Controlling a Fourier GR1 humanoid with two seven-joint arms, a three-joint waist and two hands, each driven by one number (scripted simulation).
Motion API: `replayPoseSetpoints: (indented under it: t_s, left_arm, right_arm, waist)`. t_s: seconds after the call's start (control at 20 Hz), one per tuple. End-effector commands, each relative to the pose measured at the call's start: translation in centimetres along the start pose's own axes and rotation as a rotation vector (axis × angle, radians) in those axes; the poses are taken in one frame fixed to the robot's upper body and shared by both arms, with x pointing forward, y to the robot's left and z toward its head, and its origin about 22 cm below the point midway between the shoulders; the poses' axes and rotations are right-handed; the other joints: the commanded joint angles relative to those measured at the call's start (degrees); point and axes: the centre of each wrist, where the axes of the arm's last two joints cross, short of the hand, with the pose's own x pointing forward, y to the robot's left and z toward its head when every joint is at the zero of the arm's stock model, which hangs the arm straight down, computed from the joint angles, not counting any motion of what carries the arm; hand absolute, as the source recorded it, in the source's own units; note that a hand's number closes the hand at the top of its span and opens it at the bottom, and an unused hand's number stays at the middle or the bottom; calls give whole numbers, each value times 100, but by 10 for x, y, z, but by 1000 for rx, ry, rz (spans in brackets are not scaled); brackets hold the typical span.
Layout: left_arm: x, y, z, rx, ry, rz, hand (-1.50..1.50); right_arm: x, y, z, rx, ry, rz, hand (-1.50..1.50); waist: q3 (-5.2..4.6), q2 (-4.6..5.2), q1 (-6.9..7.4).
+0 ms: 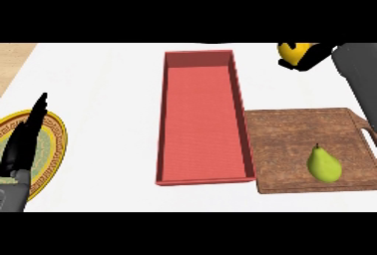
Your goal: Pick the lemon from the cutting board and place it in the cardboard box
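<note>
My right hand [313,56] is raised at the upper right, its fingers curled round the yellow lemon [289,52], which shows only partly. It hangs above the counter, right of the far end of the red box [200,119], a long open tray with nothing in it. The wooden cutting board [294,144] lies right of the box, below the hand. My left hand [26,137] rests at the left edge with fingers straight and pointing up, holding nothing.
A green pear [324,164] lies on the cutting board's near right part. A yellow-rimmed patterned plate [55,142] sits at the left edge, partly behind my left hand. The counter's wooden edge shows at the upper left.
</note>
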Motion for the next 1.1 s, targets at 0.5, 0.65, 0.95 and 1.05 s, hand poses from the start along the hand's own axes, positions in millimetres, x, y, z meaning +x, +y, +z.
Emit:
replayPoseSetpoints:
  t_s: [0.5,0.65,0.95,1.05]
  left_arm:
    - [1,-6,2,17,22,8,0]
    - [-8,25,-9,16,20,-9,0]
    - [-14,1,4,24,-3,-2,0]
    - [5,-4,0,10,-6,-3,0]
  right_arm:
    - [74,47,-143,125,-48,-367,150]
    - [88,55,-155,161,-43,-401,150]
    - [114,99,-183,170,1,-383,150]
    - [123,115,-188,186,29,-341,150]
  waist:
    - [-4,-40,-112]
    - [-6,-52,-178]
    - [-5,-4,-62]
    - [-5,1,28]
